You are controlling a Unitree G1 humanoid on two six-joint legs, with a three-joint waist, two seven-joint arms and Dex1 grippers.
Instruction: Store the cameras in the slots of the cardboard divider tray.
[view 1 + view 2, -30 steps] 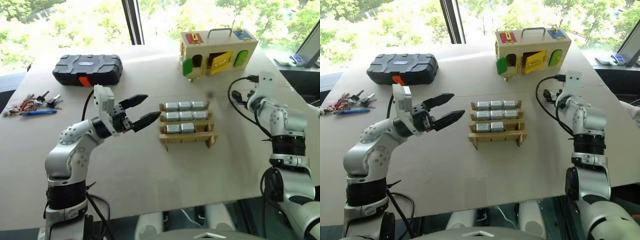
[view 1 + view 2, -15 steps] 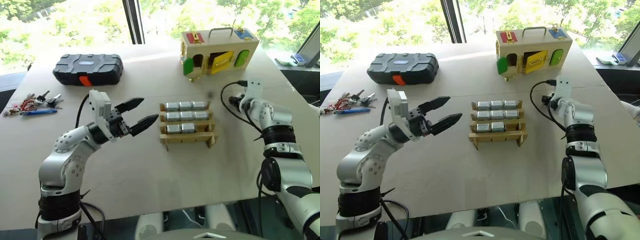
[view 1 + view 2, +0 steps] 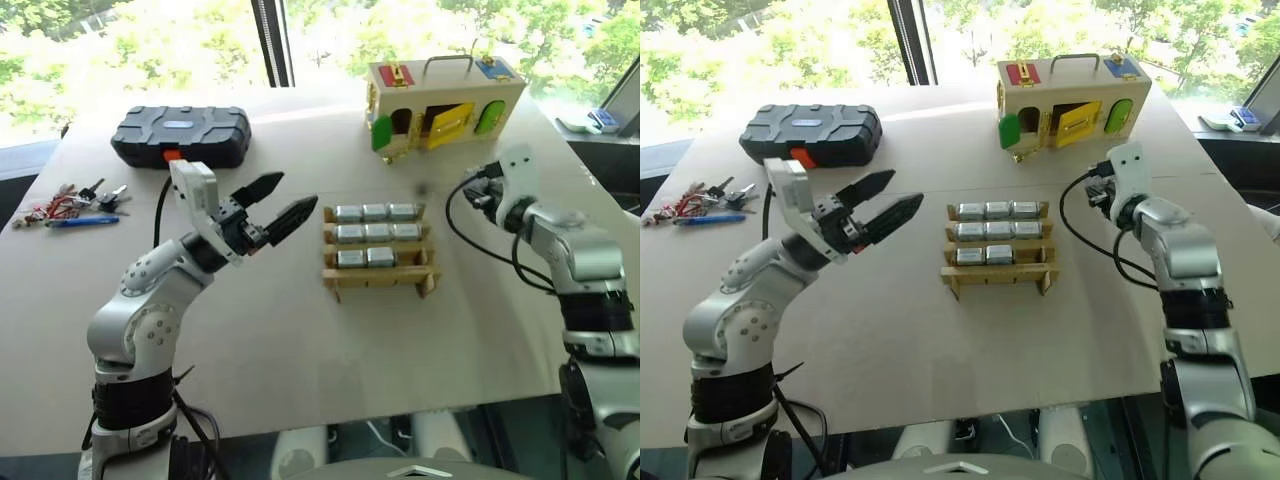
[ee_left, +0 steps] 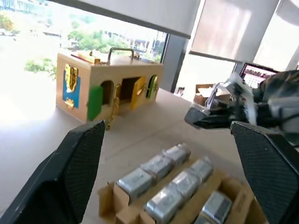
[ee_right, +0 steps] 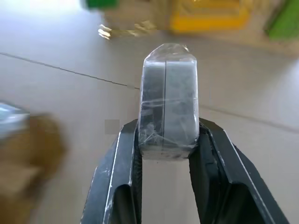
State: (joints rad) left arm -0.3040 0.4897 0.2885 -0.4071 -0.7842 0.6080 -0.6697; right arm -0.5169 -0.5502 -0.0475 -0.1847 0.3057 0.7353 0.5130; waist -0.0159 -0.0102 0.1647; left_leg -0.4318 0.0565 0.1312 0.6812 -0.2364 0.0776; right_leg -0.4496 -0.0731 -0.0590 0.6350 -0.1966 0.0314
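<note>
Beside the tray (image 3: 378, 282), already seating 8 cameras (image 3: 374, 233), the right gripper (image 5: 167, 140) is pinching 1 stiff, slick-wrapped, probably light camera (image 5: 168, 100) by its flat sides, while the left gripper (image 3: 283, 204) is hanging spread.

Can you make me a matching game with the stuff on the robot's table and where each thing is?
Things:
1. black case
2. keys
3. wooden box
4. wrapped camera

Places or states:
A. held in the right gripper
B. far side of the table, with coloured doors
C. by the table's left edge, next to a blue pen
D. far left, with an orange latch

Pairs: 1-D, 2-C, 3-B, 4-A
</note>
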